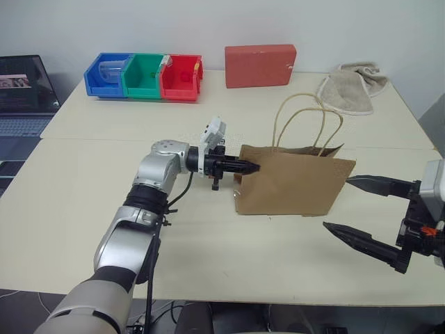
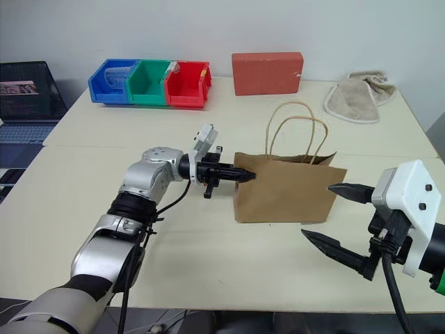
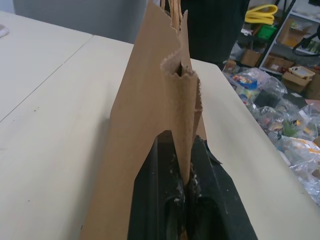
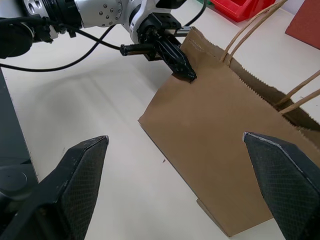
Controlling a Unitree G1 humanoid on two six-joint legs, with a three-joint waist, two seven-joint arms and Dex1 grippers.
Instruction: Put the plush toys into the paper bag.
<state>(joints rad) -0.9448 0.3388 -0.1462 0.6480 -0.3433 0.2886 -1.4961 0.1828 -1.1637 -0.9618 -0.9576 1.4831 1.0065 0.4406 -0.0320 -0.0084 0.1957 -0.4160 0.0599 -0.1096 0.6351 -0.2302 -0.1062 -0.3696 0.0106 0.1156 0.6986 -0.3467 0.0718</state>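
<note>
My left pincer is clamped tight on the upper side edge of the paper bag, the folded brown paper pinched flat between my two black fingers, and my arm reaches across level from the left to hold it there. The bag stands upright on the pale table, near the middle, its mouth slightly agape and its two twine handles rising in loops above the rim. My right pincer hangs just beside the bag's other end, apart from it, fingers spread wide and holding nothing; from its wrist I look between those fingertips straight at the bag's broad brown face. I cannot tell whether anything lies inside the bag, since its interior is hidden from me. Along the far edge of the table sit a row of blue, green and red bins, a red rectangular box and a crumpled beige towel. An open laptop rests off the table's left side.
</note>
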